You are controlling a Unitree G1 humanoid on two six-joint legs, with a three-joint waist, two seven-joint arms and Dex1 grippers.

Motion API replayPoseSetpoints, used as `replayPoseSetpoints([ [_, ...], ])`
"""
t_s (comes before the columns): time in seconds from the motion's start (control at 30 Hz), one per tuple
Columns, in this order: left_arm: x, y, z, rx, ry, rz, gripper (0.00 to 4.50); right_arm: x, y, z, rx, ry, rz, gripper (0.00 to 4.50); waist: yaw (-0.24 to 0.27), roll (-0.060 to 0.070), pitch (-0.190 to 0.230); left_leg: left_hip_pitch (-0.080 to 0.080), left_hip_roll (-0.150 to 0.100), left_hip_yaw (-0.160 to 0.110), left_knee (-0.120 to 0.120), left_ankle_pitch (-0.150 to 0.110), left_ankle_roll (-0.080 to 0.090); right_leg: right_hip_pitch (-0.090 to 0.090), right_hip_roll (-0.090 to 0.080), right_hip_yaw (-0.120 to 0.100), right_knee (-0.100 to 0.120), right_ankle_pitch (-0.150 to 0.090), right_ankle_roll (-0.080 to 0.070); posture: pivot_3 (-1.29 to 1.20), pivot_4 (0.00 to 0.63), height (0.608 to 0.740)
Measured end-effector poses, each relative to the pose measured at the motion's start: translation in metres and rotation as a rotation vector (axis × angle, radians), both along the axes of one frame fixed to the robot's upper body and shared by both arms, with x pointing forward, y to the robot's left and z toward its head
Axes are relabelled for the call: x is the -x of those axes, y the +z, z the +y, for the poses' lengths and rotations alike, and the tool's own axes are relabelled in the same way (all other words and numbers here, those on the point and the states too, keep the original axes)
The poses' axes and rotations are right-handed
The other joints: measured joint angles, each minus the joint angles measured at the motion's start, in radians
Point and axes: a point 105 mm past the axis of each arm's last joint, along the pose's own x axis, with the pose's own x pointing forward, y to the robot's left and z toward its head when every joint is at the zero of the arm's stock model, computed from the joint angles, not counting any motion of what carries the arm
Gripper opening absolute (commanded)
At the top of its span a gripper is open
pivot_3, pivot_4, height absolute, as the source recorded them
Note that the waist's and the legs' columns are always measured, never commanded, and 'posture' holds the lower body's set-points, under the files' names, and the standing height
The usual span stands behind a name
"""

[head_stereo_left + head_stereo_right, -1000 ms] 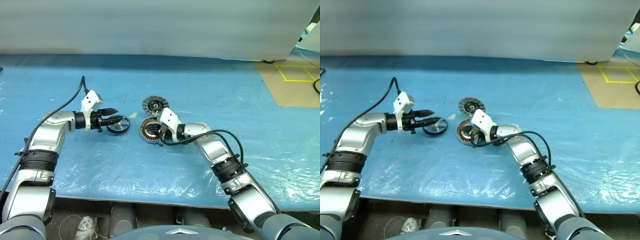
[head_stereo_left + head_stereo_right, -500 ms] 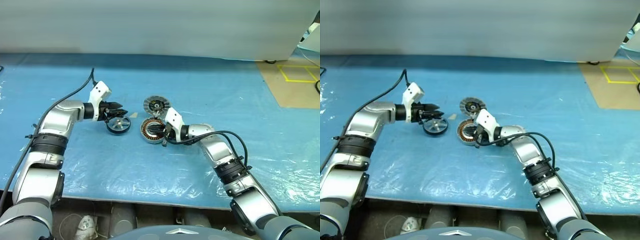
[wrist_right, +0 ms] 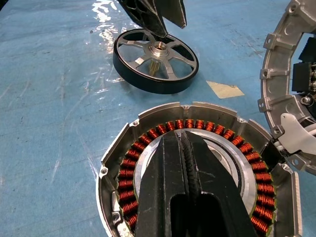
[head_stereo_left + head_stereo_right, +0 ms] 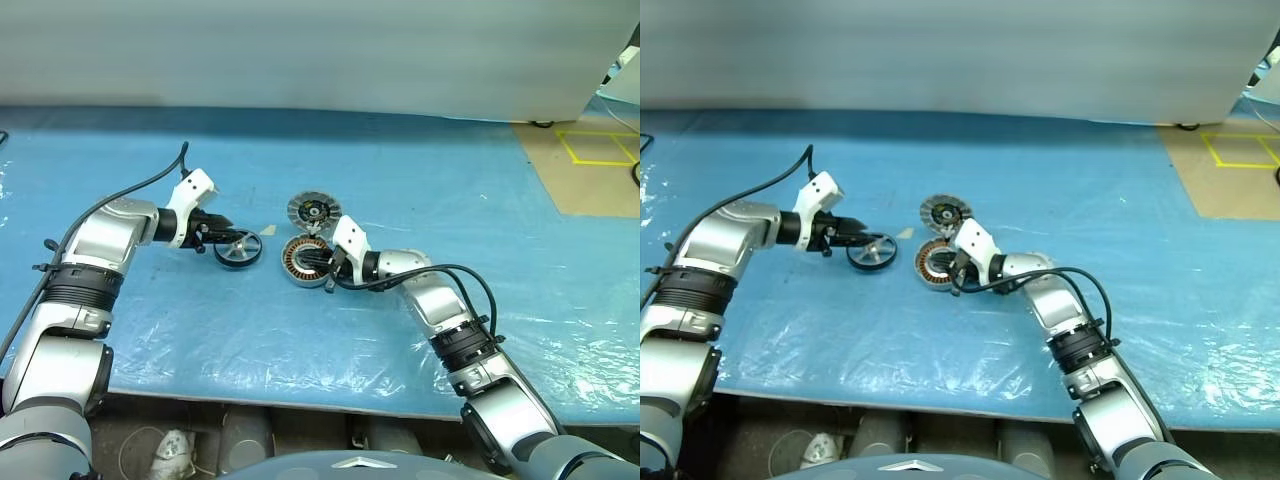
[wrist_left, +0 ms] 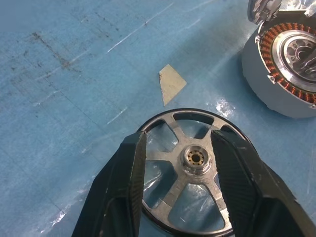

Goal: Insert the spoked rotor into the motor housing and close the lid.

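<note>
Silver spokes of the spoked rotor (image 5: pixel 190 170), frame bottom, sit between your left end effector's (image 5: pixel 180 163) parted fingers; right end effector (image 3: pixel 183 163) closed.

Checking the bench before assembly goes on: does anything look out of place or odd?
Only a small tan scrap lying loose on the blue sheet, between the spoked rotor and the motor housing. The parts themselves look sound.

The wheel (image 5: pixel 190 190) has a black rim and silver spokes. The round housing (image 3: pixel 197 168) is silver with a ring of copper-orange coils, on a blue table (image 4: pixel 400 170).
</note>
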Motion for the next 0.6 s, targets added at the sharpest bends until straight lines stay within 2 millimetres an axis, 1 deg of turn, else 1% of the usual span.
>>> replayPoseSetpoints([
  [0.2, 0.007, -0.007, -0.003, -0.003, -0.008, 0.037, 2.19, 0.0, 0.0, 0.001, -0.003, 0.002, -0.003, 0.0, -0.001, 0.0, 0.0, 0.0, 0.0, 0.0, 0.0, 0.0, 0.0, 0.0, 0.0, 0.0, 0.0, 0.0, 0.0, 0.0, 0.15, 0.74],
  [0.6, 0.008, -0.013, -0.004, -0.021, -0.003, 0.043, 2.19, 0.0, 0.0, 0.001, -0.005, 0.002, 0.0, 0.0, 0.0, 0.0, 0.0, 0.0, 0.0, 0.0, 0.0, 0.0, 0.0, 0.0, 0.0, 0.0, 0.0, 0.0, 0.0, 0.0, 0.15, 0.74],
])
